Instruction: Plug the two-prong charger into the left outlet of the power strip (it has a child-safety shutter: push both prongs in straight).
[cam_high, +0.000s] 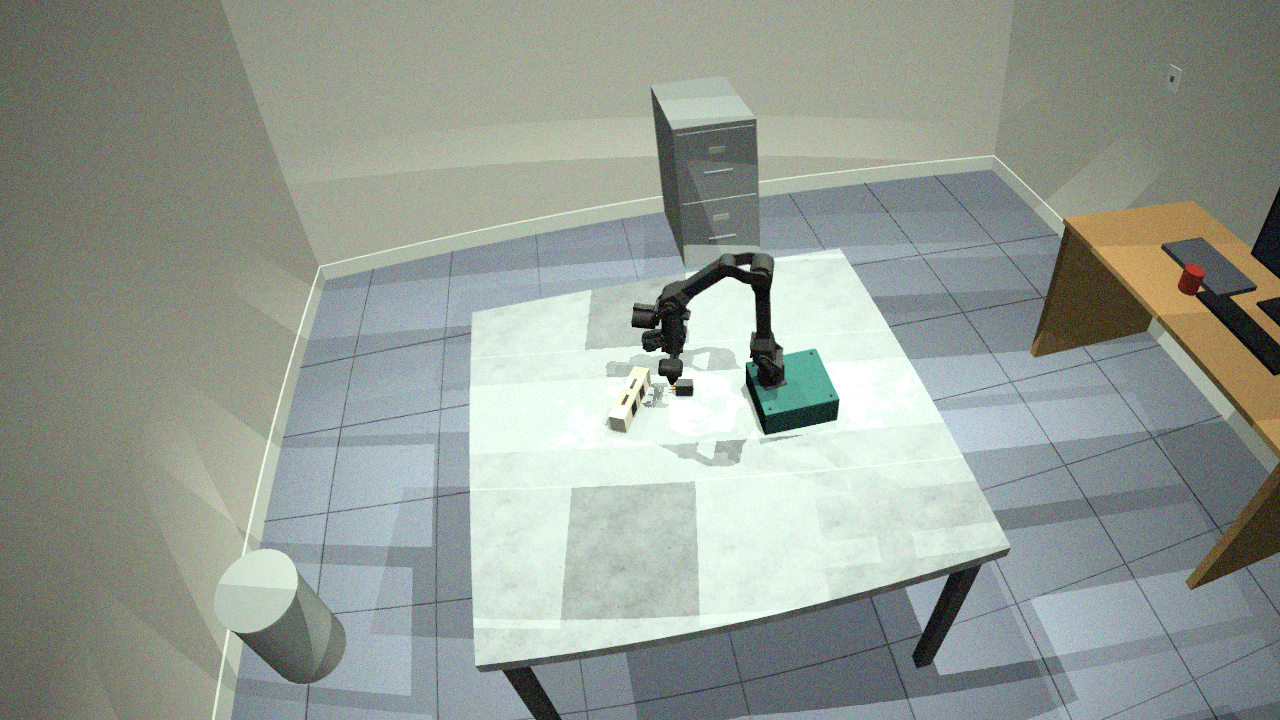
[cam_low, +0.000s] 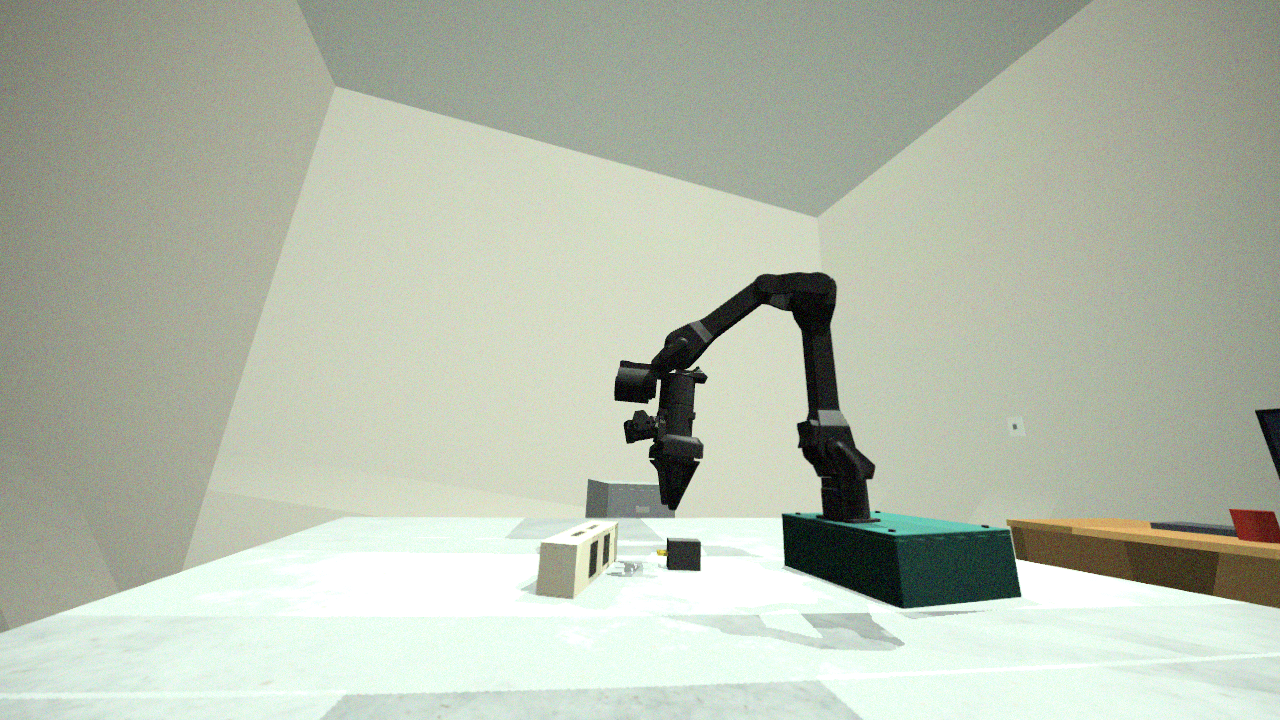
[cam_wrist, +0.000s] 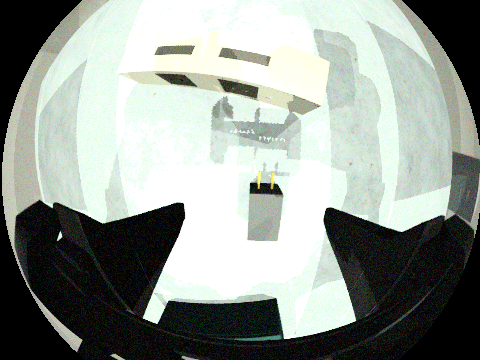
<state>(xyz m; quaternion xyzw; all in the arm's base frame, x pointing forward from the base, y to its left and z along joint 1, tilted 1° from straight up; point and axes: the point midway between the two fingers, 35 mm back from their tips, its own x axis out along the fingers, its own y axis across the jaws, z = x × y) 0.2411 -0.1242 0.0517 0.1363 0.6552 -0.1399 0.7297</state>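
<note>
The charger (cam_high: 684, 387) (cam_low: 683, 554) (cam_wrist: 266, 212) is a small dark block lying on the white table (cam_high: 626, 537). Its two yellow prongs (cam_wrist: 266, 176) point toward the power strip. The cream power strip (cam_high: 629, 398) (cam_low: 572, 559) (cam_wrist: 294, 70) lies a short way to the charger's left, with its dark outlet slots facing the charger. My gripper (cam_high: 668, 368) (cam_low: 671, 501) (cam_wrist: 256, 214) points straight down just above the charger. It is open and empty, with one finger on each side of the charger in the wrist view.
The arm's green base block (cam_high: 793, 389) (cam_low: 899, 555) stands on the table right of the charger. A grey filing cabinet (cam_high: 711, 170) (cam_low: 626, 498) stands behind the table. A wooden desk (cam_high: 1127, 241) is at the far right, and a grey cylinder (cam_high: 277, 613) stands on the floor.
</note>
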